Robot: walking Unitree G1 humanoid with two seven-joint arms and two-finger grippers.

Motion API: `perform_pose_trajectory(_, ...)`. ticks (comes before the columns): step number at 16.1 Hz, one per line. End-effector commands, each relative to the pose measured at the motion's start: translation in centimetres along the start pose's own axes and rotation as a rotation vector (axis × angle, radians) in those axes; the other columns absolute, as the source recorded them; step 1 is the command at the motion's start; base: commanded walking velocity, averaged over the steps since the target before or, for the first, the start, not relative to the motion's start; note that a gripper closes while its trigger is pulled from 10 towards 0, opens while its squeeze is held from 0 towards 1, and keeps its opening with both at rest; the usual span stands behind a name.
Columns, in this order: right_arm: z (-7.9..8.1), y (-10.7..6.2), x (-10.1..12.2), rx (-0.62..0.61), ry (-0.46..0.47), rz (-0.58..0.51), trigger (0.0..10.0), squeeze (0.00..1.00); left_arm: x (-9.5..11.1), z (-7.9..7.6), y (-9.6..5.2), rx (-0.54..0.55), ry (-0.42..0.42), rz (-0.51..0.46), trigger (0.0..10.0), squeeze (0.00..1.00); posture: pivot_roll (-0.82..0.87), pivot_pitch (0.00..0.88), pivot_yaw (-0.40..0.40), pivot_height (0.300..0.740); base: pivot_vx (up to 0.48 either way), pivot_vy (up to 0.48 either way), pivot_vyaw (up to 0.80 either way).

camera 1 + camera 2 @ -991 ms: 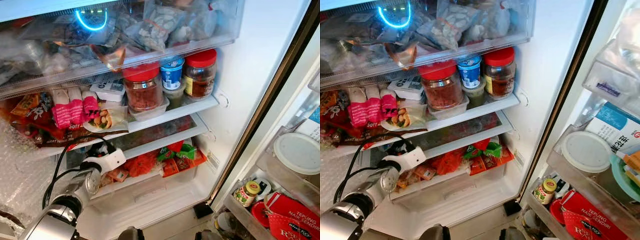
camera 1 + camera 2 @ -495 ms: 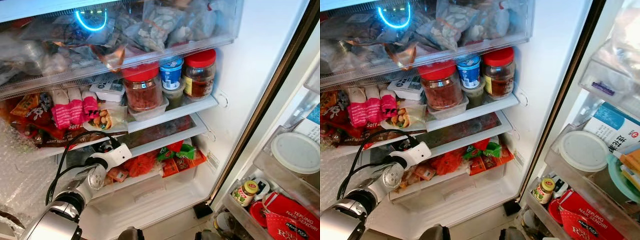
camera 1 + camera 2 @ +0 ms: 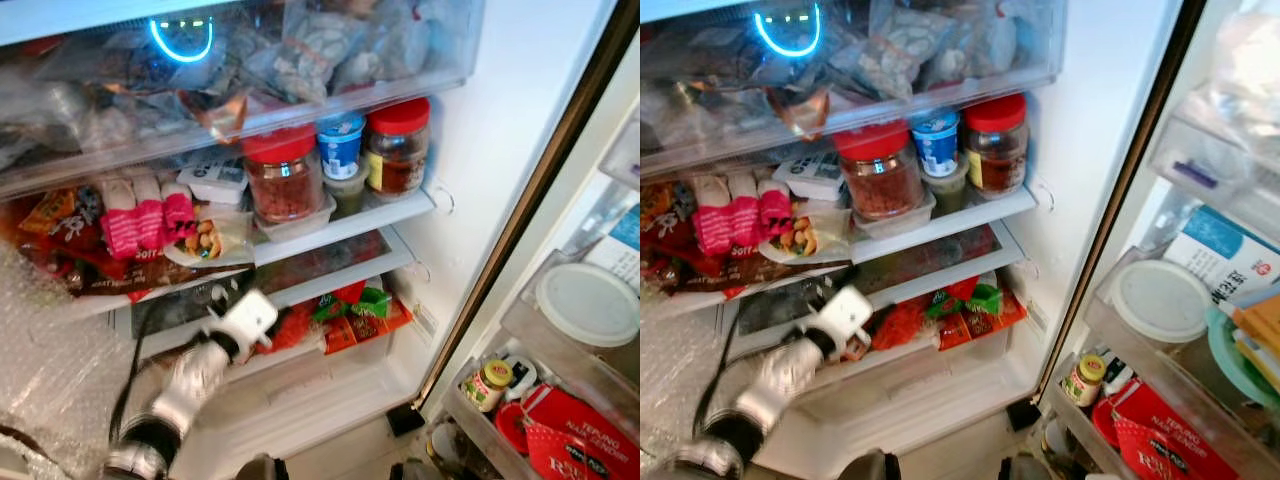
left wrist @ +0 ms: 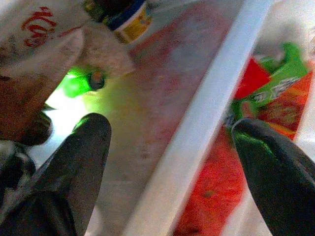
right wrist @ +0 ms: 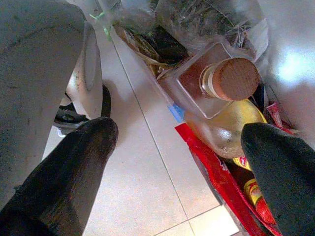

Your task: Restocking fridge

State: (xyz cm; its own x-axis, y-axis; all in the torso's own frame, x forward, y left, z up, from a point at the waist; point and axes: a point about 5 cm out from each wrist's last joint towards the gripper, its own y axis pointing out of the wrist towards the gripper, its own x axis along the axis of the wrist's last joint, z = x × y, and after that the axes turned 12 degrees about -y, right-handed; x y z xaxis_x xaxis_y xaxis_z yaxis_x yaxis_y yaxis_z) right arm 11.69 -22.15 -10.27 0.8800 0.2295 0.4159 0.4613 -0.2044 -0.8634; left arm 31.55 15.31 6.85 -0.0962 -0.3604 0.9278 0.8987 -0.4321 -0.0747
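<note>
Far left, a sheet of bubble wrap (image 3: 40, 350) covers the fridge's corner, and whatever sits behind it is hidden. The left arm (image 3: 185, 385) reaches up from below, badly smeared by motion, so its outline is hard to read. Its white wrist sits at the front lip of the lower drawer (image 3: 300, 385), and the left gripper (image 4: 172, 147) points into the fridge with its two black fingers (image 4: 81, 157) spread wide apart and nothing between them. The wrist view is blurry too: a white shelf edge (image 4: 197, 128) runs between the fingers, with red and green snack packets (image 4: 275, 98) beyond it and a glowing green patch that cannot be identified.

Above the arm, pink packets (image 3: 140, 215) and a bag of nuts (image 3: 205, 238) lie on the middle shelf, their lower halves in plain view in front of other wrappers. The top drawer (image 3: 250, 70) is crammed with frosted bags, contents unclear, and a blue ring of light (image 3: 182, 40) reflects off it.

Moving right, two red-lidded jars (image 3: 285, 175) flank a blue tub (image 3: 340, 148) on the shelf. Below, red and green packets (image 3: 355, 310) fill the lower drawer.

Further right, the door racks hold a white round lid (image 3: 590, 305), a small yellow-labelled jar (image 3: 487, 387) and a red bag (image 3: 580, 440), partly cropped.

The right gripper (image 5: 182, 147) hangs low over floor tiles (image 5: 142, 182), fingers wide and empty, near a cork-stoppered glass bottle (image 5: 216, 83) lying among bags.
</note>
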Motion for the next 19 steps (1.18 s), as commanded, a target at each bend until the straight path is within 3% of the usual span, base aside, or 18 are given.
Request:
perform_pose_trajectory(1, 1.6, -0.2, -0.4, 0.059, 0.008, 0.017, 10.0, 0.0, 0.1, 0.3, -0.7, 0.026, -0.055, -0.021, 10.0, 0.0, 0.02, 0.089, 0.066, 0.651, 0.0, 0.0, 0.0)
perform_pose_trajectory(4, 1.6, -0.2, -0.6, 0.06, 0.006, 0.018, 10.0, 0.0, -0.1, -0.2, -3.0, 0.112, -0.231, -0.053, 10.0, 0.0, 0.03, 0.096, 0.064, 0.651, 0.0, 0.0, 0.0)
perform_pose_trajectory(5, 1.6, -0.2, -0.6, 0.064, -0.001, 0.019, 10.0, 0.0, -0.8, 0.3, -4.7, 0.233, -0.304, -0.032, 10.0, 0.0, 0.03, 0.098, 0.064, 0.651, 0.0, 0.0, 0.0)
perform_pose_trajectory(10, 1.6, -0.2, -0.6, 0.069, -0.017, 0.018, 10.0, 0.0, -3.4, 1.1, -9.0, 0.424, -0.42, 0.104, 10.0, 0.0, 0.03, 0.088, 0.06, 0.651, 0.0, 0.0, 0.0)
perform_pose_trajectory(12, 1.6, -0.2, -0.6, 0.071, -0.023, 0.017, 10.0, 0.0, -4.1, 1.0, -9.3, 0.481, -0.495, 0.127, 10.0, 0.0, 0.03, 0.083, 0.059, 0.651, -0.146, 0.0, 0.0)
perform_pose_trajectory(19, 1.5, -0.2, -0.7, 0.069, -0.028, 0.018, 10.0, 0.0, -3.8, 0.7, -8.9, 0.451, -0.513, 0.135, 10.0, 0.0, 0.02, 0.058, 0.057, 0.651, -0.297, 0.0, 0.0)
